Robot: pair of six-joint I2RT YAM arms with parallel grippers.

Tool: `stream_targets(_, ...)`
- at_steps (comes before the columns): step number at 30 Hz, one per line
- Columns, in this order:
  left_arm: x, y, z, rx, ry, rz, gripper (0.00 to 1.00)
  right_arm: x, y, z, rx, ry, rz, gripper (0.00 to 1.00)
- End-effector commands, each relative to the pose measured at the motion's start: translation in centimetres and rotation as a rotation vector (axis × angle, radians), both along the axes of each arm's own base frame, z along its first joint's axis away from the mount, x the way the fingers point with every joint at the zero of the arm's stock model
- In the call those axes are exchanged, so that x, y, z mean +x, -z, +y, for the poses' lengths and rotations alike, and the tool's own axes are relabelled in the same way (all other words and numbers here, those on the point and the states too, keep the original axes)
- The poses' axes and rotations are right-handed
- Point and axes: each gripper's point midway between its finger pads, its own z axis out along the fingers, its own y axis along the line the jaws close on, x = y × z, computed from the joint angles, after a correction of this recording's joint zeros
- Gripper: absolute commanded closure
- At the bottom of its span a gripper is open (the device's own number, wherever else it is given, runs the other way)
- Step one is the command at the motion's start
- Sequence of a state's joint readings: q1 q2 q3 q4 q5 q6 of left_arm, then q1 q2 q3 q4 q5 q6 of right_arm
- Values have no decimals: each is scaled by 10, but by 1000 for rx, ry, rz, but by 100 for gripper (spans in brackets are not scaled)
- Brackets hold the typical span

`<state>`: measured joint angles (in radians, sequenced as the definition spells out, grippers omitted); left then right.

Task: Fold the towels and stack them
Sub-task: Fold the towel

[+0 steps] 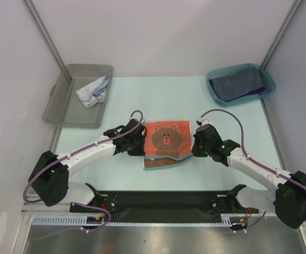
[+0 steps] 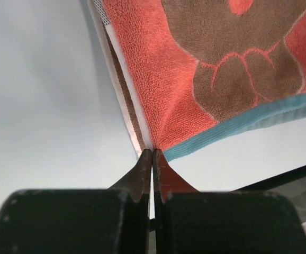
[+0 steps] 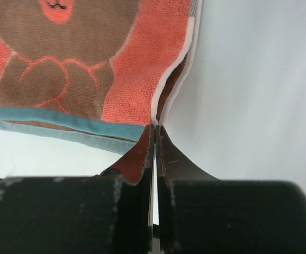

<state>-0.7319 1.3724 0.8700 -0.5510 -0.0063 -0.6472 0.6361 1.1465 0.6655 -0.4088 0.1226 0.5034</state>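
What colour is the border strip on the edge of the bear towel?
On the bear towel, the border strip is teal; clearest in the left wrist view.

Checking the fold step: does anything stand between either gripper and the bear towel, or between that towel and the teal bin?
Nothing visible. Left gripper and right gripper each pinch a near corner of the bear towel; the table stretch toward the teal bin shows no object.

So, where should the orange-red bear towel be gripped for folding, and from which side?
Probably its two near corners, from the near side, one gripper each. The orange-red towel has its teal hem toward the arms, and those corners are already lifted off the table. The left gripper and right gripper are shut on them.
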Motion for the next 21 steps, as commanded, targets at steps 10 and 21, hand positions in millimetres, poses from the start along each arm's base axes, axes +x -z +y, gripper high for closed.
stream_targets(10, 14, -49, 4, -20, -36, -99, 100, 6, -71, 15, 296, -26, -127, 100)
stream_targets(21, 6, -34, 0, -42, -21, -63, 100, 11, -65, -5, 167, -9, -56, 100)
